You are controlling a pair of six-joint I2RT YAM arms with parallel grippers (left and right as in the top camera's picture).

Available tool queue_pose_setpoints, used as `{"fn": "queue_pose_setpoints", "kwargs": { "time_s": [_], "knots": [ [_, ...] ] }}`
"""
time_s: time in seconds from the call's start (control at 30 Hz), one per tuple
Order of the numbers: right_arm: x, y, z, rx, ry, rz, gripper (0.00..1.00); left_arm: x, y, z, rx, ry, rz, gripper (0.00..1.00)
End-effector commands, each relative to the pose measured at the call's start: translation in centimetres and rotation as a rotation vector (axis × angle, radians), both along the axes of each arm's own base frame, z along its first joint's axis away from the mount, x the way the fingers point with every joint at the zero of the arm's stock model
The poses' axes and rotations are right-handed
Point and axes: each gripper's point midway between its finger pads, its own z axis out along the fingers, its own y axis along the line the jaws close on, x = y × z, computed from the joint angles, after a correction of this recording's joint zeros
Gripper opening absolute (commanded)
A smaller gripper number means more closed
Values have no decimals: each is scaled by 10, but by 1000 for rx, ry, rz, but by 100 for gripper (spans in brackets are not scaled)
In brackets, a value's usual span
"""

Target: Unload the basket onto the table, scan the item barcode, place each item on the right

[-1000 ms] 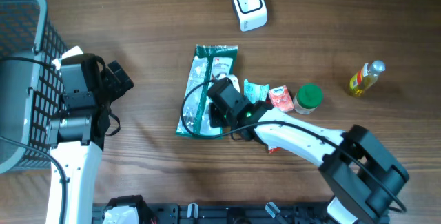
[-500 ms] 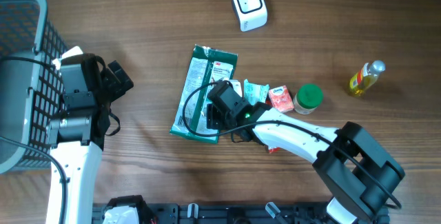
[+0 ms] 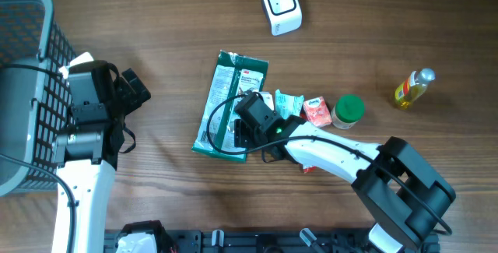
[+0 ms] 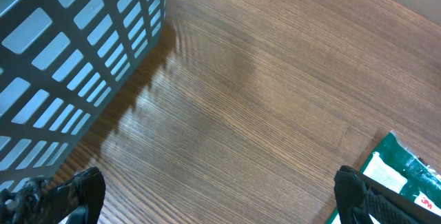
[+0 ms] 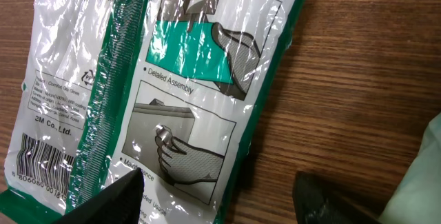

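The item, a green-and-white plastic packet [image 3: 222, 97], lies flat on the wooden table at the centre. Its barcode [image 5: 41, 158] faces up near the lower left end in the right wrist view. My right gripper [image 3: 240, 132] hovers over the packet's right edge [image 5: 207, 107] and is open. One fingertip [image 5: 127, 186] is above the packet and the other is above bare wood. The white scanner [image 3: 281, 5] stands at the far edge. At the left, my left gripper [image 3: 132, 89] is open and empty [image 4: 219, 186], with a corner of the packet [image 4: 406, 176] in its view.
A grey mesh basket [image 3: 23, 89] stands at the far left, close to the left arm [image 4: 69, 58]. Small sachets [image 3: 289, 103], a green-lidded jar [image 3: 348, 110] and a yellow bottle [image 3: 412, 88] lie to the right of the packet.
My right gripper has opened and let go of the packet. The packet's near end has swung left, so it now lies flat and more slanted. The left arm has not moved.
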Motion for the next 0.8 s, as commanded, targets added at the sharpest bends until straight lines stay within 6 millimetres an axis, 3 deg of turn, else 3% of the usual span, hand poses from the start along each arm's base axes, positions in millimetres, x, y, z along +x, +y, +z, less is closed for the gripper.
{"fn": "queue_pose_setpoints", "kwargs": {
  "time_s": [0.0,0.63,0.77],
  "knots": [
    [-6,-1,-9,-16,27,7,70,1,3,5,16,-11,6,100],
    [-6,-1,-9,-16,26,6,70,1,3,5,15,-12,6,100],
    [-5,0,-9,-13,23,6,71,10,-5,11,-21,-57,-29,100]
  ]
}}
